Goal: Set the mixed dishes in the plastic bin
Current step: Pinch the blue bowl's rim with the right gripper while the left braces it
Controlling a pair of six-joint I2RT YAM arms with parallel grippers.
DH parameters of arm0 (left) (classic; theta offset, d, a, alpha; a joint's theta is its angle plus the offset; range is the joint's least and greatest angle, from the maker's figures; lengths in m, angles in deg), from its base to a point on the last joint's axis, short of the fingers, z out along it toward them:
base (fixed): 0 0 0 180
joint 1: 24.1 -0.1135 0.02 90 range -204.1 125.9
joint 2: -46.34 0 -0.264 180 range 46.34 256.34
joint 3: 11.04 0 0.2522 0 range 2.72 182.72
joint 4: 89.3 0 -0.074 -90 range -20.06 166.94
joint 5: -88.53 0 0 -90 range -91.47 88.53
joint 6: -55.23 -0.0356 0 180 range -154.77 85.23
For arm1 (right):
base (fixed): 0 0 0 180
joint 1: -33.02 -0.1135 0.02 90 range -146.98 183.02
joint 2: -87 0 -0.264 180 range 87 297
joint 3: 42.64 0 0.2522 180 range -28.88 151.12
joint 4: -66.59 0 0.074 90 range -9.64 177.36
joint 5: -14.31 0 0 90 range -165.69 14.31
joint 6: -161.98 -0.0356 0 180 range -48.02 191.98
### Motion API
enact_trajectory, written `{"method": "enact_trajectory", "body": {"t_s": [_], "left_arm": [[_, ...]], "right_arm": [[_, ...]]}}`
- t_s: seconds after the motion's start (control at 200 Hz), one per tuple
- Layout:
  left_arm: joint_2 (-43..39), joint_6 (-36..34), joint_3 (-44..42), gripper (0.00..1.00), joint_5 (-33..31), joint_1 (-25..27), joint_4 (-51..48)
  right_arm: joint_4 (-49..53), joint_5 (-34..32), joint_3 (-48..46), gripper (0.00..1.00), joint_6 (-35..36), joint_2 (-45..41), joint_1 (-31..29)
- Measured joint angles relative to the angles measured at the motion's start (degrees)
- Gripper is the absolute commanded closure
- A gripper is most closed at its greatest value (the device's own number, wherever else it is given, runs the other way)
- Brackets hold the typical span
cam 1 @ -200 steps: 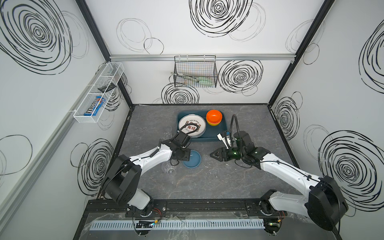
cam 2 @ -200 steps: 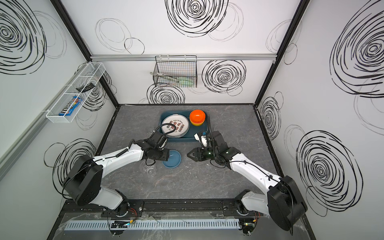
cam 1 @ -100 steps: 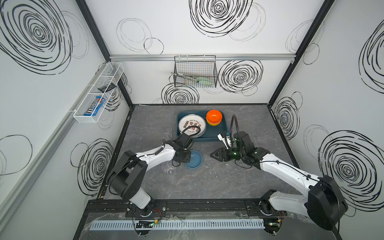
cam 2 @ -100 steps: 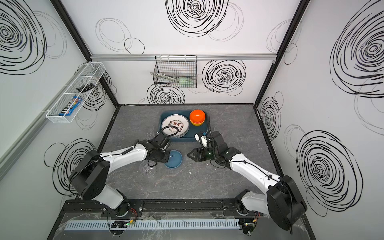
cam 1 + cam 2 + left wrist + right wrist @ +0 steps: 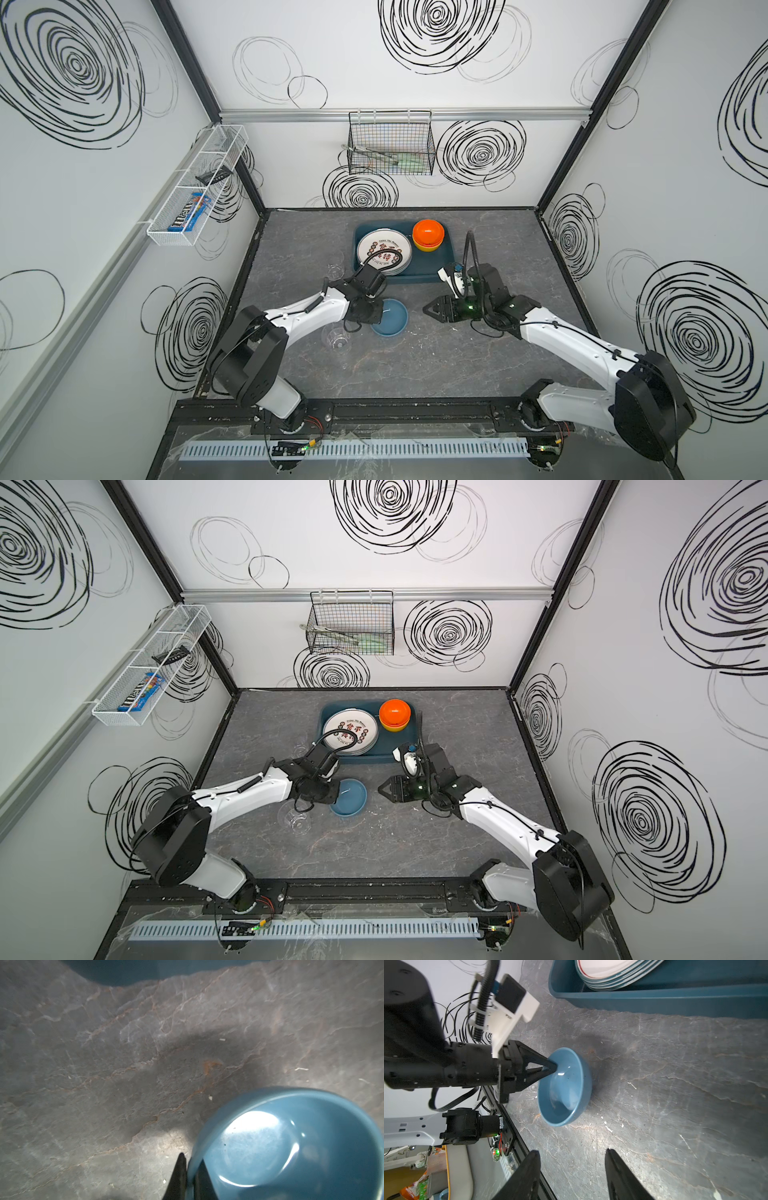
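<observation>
showing, nearest the front rail, a clear faceted tumbler [image 5: 337, 337] standing on the grey marbled tabletop [image 5: 415, 365], just beside the left forearm.

just beyond it, gripping the blue bowl [image 5: 390, 318] with the left gripper [image 5: 553, 1067]: jaws clamped on the bowl's wall on the side facing the left arm, one finger [image 5: 204, 1176] inside the rim and one outside. holding the bowl mouth-up, out on the table in front of the bin and not in it; not telling whether its base is touching the table.

hovering the right gripper [image 5: 572, 1150] to the right of the bowl and apart from it, jaws standing apart with nothing between them, tips pointing toward the bowl.

farther back, showing a second clear tumbler [image 5: 334, 271], faint, standing near the bin's near left corner.

farthest back, carrying dishes in the dark teal plastic bin [image 5: 415, 276]: a stack of white plates [image 5: 384, 251] printed with chinese characters filling the left half, and an orange bowl [image 5: 428, 232] sitting in a yellow bowl [image 5: 428, 248] at the far right corner.
</observation>
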Motion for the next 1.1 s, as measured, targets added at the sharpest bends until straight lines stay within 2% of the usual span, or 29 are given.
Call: {"method": "enact_trajectory", "body": {"t_s": [0.39, 0.826, 0.961, 1.101], "left_arm": [[-6.1, 0.0, 4.9, 1.00, 0.8, 0.6, -2.9], [-7.7, 0.0, 6.6, 1.00, 1.3, 0.8, -4.8], [-8.2, 0.0, 6.6, 1.00, 1.5, 0.9, -5.2], [-8.7, 0.2, 6.6, 0.98, 1.4, 1.0, -5.6]], "right_arm": [[3.7, -0.9, 7.0, 0.45, -2.4, 2.1, 0.0], [7.8, -3.1, 17.5, 0.47, -3.8, 11.8, -2.8], [8.3, -3.7, 19.5, 0.51, -4.0, 14.0, -3.9], [8.4, -3.7, 20.8, 0.60, -4.3, 16.2, -4.6]]}}
